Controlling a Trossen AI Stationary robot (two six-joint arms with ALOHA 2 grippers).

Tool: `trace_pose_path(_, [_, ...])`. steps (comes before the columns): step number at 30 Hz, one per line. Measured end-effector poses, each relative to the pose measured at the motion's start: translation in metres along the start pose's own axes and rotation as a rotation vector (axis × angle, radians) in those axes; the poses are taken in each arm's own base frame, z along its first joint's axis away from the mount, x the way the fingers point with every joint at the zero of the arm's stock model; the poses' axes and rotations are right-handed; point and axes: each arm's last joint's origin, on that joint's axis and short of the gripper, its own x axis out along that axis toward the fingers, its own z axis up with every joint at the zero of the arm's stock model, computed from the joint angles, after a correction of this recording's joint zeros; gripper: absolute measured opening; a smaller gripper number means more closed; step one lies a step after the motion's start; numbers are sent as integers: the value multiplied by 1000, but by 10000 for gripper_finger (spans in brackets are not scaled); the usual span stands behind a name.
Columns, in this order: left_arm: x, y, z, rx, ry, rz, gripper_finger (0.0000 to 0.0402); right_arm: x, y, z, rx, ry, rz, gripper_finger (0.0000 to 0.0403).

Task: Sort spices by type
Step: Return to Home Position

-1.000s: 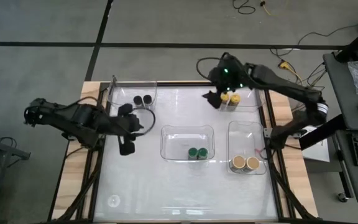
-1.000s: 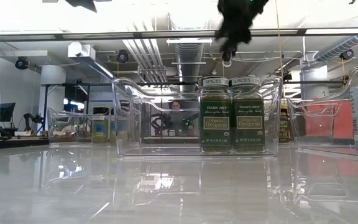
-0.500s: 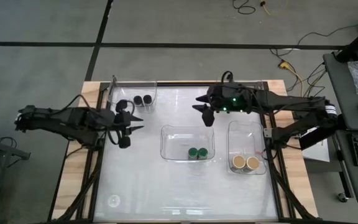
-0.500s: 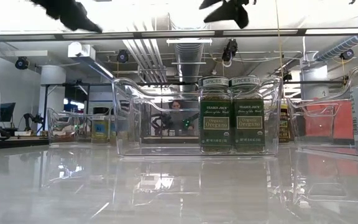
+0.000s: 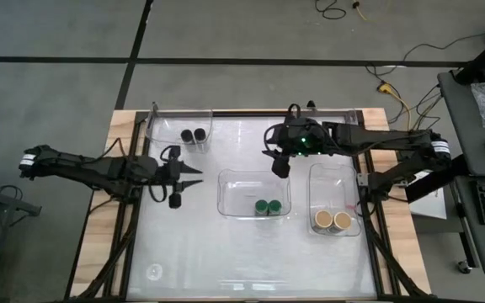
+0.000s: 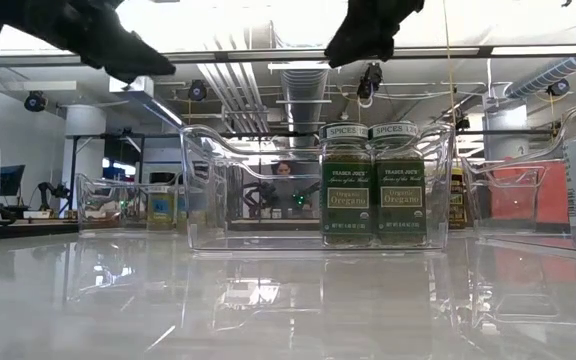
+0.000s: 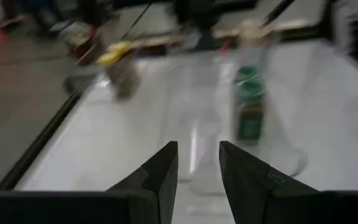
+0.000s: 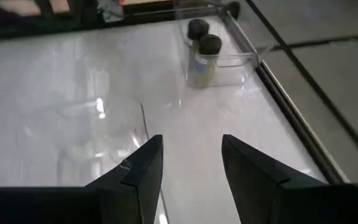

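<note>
The left arm (image 5: 91, 167) and the right arm (image 5: 377, 139) are slim, matte black chains of tube-like links with bulkier housings at the joints. Each carries a white band (image 5: 29, 158) far from its gripper, and thin black cables (image 5: 172, 152) loop off near the wrist. A small green light (image 5: 303, 143) glows on the right arm's wrist housing. The left gripper (image 7: 197, 144) and the right gripper (image 8: 191, 138) each end in two dark, smooth, flat-sided fingers (image 8: 253, 171) that taper from a broad base to blunt wedge tips.
</note>
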Motion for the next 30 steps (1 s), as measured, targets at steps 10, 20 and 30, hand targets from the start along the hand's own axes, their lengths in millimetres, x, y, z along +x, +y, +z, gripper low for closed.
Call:
trace_pose_path(10, [-28,4,-24,-16,-154,-33,103,-21,19,-36,-157,-193,72,167])
trace_pose_path(20, [-57,11,-56,-80,-382,39,103,-24,15,-86,-2,-519,98,167])
trace_pose_path(30, [-58,9,-69,-126,-482,-25,103,-18,12,-128,120,-678,123,169])
